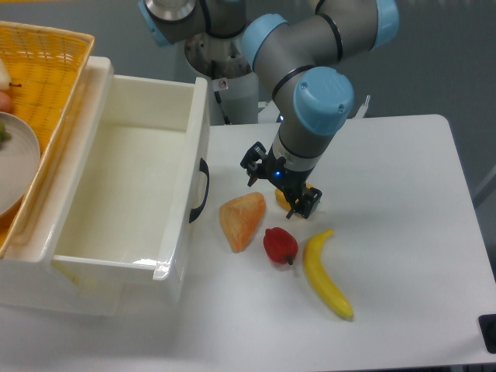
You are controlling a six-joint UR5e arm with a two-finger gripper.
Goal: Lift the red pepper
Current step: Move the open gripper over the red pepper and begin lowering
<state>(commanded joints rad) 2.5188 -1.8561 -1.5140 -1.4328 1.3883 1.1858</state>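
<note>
The red pepper [280,245] is small, glossy and bright red, lying on the white table between a pale orange wedge [242,219] and a banana [326,273]. My gripper [277,197] hangs high above and behind the pepper, fingers pointing down, with one fingertip seen near the wedge's top and the other by a small yellow-orange fruit [283,196] that it partly hides. The jaws stand apart and hold nothing. The gripper does not touch the pepper.
An open white drawer [124,186] with a dark handle stands at the left. A yellow wicker basket [46,85] with a plate sits to the left of it. The table's right edge is well away from the banana.
</note>
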